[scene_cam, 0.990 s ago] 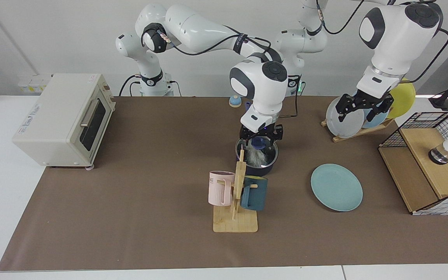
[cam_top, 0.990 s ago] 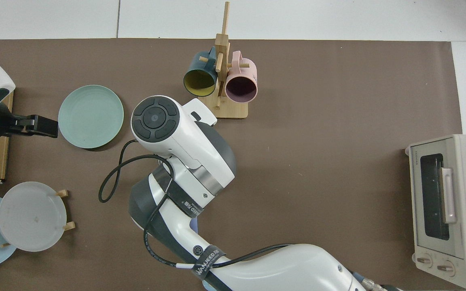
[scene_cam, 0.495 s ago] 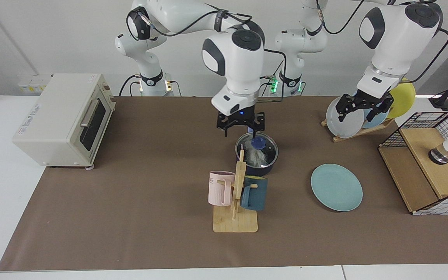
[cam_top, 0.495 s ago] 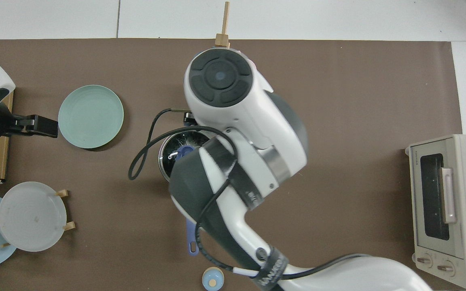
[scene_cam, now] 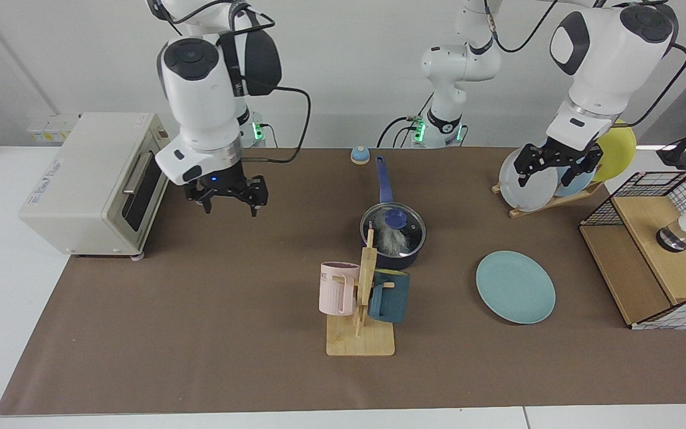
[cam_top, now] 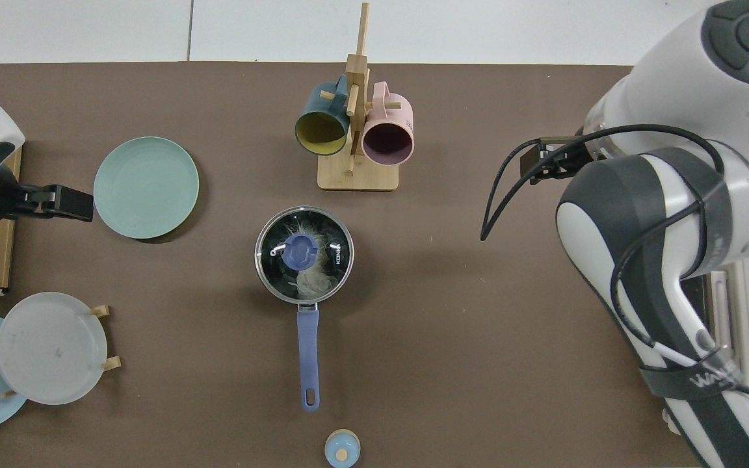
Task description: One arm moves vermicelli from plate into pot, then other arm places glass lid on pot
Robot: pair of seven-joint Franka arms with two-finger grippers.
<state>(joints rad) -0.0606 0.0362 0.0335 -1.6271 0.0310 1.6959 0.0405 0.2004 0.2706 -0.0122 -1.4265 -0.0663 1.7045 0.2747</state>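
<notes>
Mug rack [scene_cam: 359, 310]: nearest the facing camera, wooden, a pink mug [scene_cam: 338, 288] and a teal mug [scene_cam: 389, 296] hung on its pegs; partly screens the pot from that side.

Plate [scene_cam: 515, 286]: flat on the mat, bare, well apart from the pot; its load has evidently gone over.

Pot [scene_cam: 393, 238]: just behind the rack, handle pointing away toward the arm bases. Vermicelli [cam_top: 313, 278] lies inside, seen through the glass.

Lid [cam_top: 303, 255]: seated level on the pot rim, knob central, touched by nothing. Both steps look done.

Right gripper [scene_cam: 227, 196]: near the toaster oven [scene_cam: 97, 182], well clear of the pot, fingers spread, empty.

Left gripper [scene_cam: 558, 164]: high above the mat, on the facing camera's side of the dish rack [scene_cam: 548, 199] holding grey, blue and yellow plates; fingers apart, empty, arm waiting.
</notes>
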